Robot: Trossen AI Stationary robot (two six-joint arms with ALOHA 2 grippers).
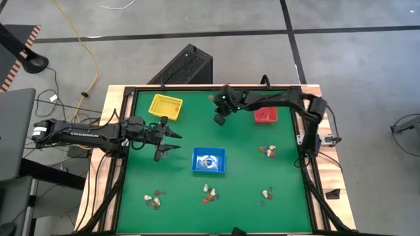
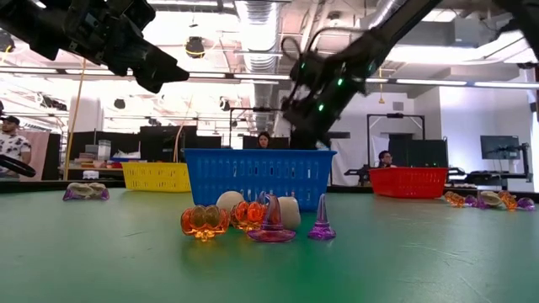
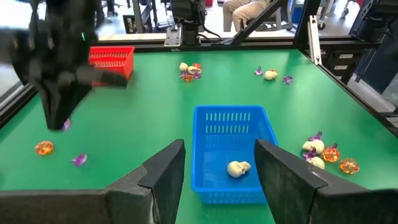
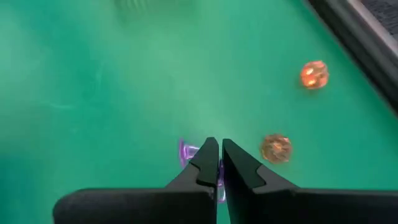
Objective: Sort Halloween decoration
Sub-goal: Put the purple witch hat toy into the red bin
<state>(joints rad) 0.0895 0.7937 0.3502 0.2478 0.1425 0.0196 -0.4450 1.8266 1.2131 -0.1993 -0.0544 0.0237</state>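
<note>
A green bench (image 1: 243, 196) seen from above holds three small trays: a yellow tray (image 1: 165, 105) at the far left, a red tray (image 1: 265, 115) at the far right, and a blue tray (image 1: 209, 160) near the middle. The right gripper (image 1: 220, 118) reaches across the far side of the bench and hangs between the yellow and red trays. In its wrist view its two dark fingers (image 4: 200, 167) are pressed together around a small purple trinket (image 4: 186, 151), which shows just beside and behind the fingertips, so it looks pinched between them. Two orange pumpkin trinkets (image 4: 275, 149) lie on the green surface near that gripper, one close beside it and one farther off toward the bench edge. The left gripper (image 1: 167, 140) hovers to the left of the blue tray with its fingers partly open and nothing between them. Inside the blue tray lies one whitish skull-like trinket (image 3: 237, 168). More Halloween trinkets lie in small loose clusters along the near side of the bench: one at the near left (image 1: 154, 199), one near the middle (image 1: 209, 193), one at the near right (image 1: 266, 194), and another in front of the red tray (image 1: 268, 151). In the low view the middle cluster shows orange pumpkins (image 2: 205, 221), a purple witch hat (image 2: 271, 224) and whitish pieces.
</note>
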